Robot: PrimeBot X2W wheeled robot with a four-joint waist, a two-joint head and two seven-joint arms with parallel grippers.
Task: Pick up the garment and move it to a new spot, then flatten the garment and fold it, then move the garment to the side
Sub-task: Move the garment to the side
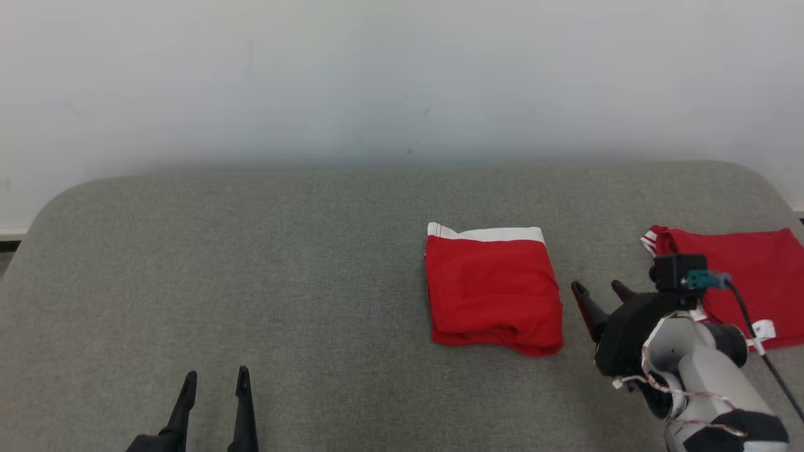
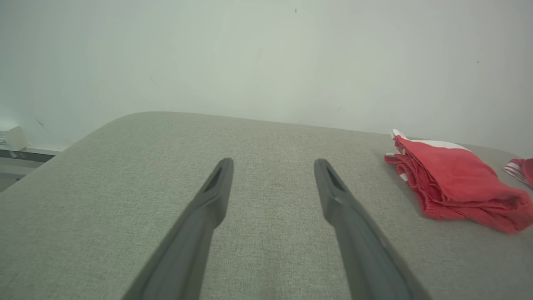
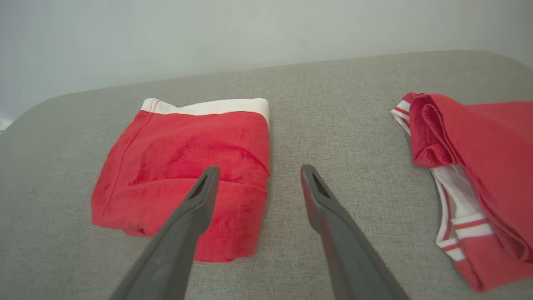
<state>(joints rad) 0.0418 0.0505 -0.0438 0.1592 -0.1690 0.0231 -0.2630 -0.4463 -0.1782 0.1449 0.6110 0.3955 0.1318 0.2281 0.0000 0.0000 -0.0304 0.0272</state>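
On grey surface (image 1: 251, 251): folded red garment (image 1: 493, 292), white band (image 1: 487, 234); L hand (image 1: 217, 373), R hand (image 1: 597, 287) both spread, empty.

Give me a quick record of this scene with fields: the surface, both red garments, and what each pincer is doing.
surface: grey padded surface against a pale wall
folded garment: red with a white band, folded into a compact rectangle, right of centre
second garment: red with striped trim, loosely folded, at the far right
left pincer: open, holding nothing, over bare surface at lower left
right pincer: open, holding nothing, between the two garments
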